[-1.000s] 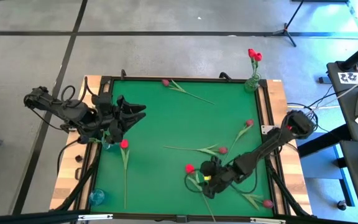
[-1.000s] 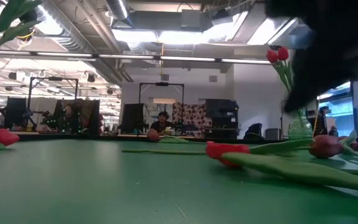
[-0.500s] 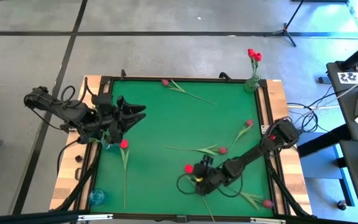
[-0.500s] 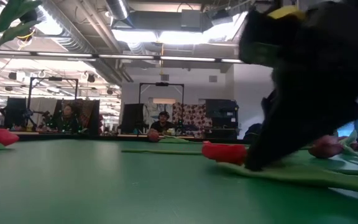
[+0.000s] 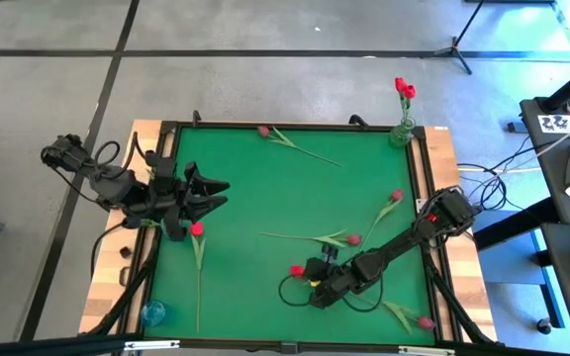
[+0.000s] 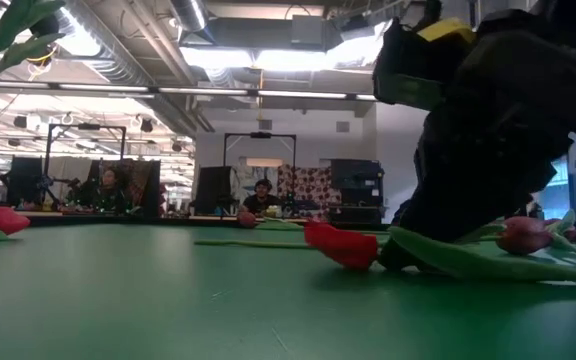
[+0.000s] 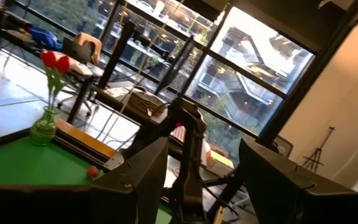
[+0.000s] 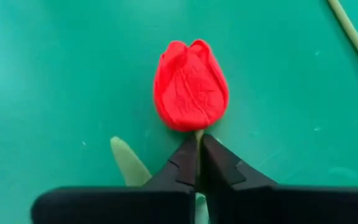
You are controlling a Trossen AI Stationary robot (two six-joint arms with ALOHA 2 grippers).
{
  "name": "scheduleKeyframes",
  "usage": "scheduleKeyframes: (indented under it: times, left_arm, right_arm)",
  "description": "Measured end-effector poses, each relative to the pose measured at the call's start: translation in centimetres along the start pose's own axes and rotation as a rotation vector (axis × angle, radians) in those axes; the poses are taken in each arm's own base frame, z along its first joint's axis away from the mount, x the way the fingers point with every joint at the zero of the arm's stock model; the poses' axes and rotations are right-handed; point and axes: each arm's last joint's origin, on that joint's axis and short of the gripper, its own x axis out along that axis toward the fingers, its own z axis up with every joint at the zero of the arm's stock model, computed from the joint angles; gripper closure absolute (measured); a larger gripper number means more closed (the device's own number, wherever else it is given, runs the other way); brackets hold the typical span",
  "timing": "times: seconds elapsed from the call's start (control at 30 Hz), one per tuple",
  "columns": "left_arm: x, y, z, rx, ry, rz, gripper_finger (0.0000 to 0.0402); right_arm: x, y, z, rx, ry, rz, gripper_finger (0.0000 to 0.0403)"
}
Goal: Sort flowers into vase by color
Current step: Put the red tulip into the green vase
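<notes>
Between right pincer (image 8: pixel 199 163) fingers: red tulip (image 8: pixel 190 86) stem.

The middle of the table (image 5: pixel 255 188) is bare green felt, wide enough for a tool to pass. Loose flowers (image 5: pixel 310 237) lie across the right half. The right tool (image 5: pixel 310 282) sits low there, its arm stretching diagonally. A green vase (image 5: pixel 400 132) stands at the far right corner.

We see even overhead light; ceiling lamps (image 6: pixel 268 55) glare in the low view, where the near arm looms blurred, and windows (image 7: pixel 247 68) flare brightly.
</notes>
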Motion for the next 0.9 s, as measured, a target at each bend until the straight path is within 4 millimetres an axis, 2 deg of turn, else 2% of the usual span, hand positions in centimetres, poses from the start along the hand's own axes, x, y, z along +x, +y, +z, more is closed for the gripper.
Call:
scheduleKeyframes:
  times: [0.07, 0.13, 0.3, 0.37, 0.43, 0.5, 0.6, 0.7, 0.8, 0.9]
  left_arm:
    - [-0.2, -0.3, -0.1, -0.001, 0.01, -0.016, 0.0207]
    - [-0.5, -0.6, -0.3, 0.012, 0.021, -0.035, 0.0207]
    - [-1.1, -1.4, -0.7, 0.045, 0.051, -0.086, 0.0207]
    - [-1.4, -1.7, -0.8, 0.058, 0.062, -0.107, 0.0207]
    - [-1.7, -2.0, -1.0, 0.068, 0.076, -0.125, 0.0207]
    - [-2.0, -2.2, -1.3, 0.083, 0.094, -0.138, 0.0207]
    - [-2.2, -2.4, -1.4, 0.086, 0.108, -0.152, 0.0207]
    - [-2.3, -2.5, -1.6, 0.086, 0.113, -0.16, 0.0207]
    - [-2.0, -2.6, -1.9, 0.095, 0.12, -0.152, 0.0207]
    - [-1.5, -2.6, -2.4, 0.11, 0.113, -0.102, 0.0207]
  right_arm:
    - [-0.3, 0.2, 0.9, 0.023, -0.002, -0.002, 0.0386]
    - [-1.1, 0.3, 2.7, 0.058, -0.024, -0.013, 0.0378]
    - [-5.4, -1.0, 9.6, 0.202, -0.205, -0.033, 0.0395]
    - [-8.1, -2.0, 12.3, 0.237, -0.33, -0.052, 0.0396]
    - [-12.1, -3.4, 14.9, 0.27, -0.474, -0.081, 0.0394]
    - [-16.3, -5.2, 16.5, 0.29, -0.605, -0.117, 0.0397]
    - [-22.2, -8.3, 17.6, 0.309, -0.746, -0.175, 0.0398]
    - [-27.6, -11.7, 17.8, 0.326, -0.858, -0.214, 0.04]
    - [-31.0, -15.2, 17.8, 0.324, -0.93, -0.264, 0.04]
    - [-32.9, -18.4, 18.0, 0.28, -0.972, -0.316, 0.0401]
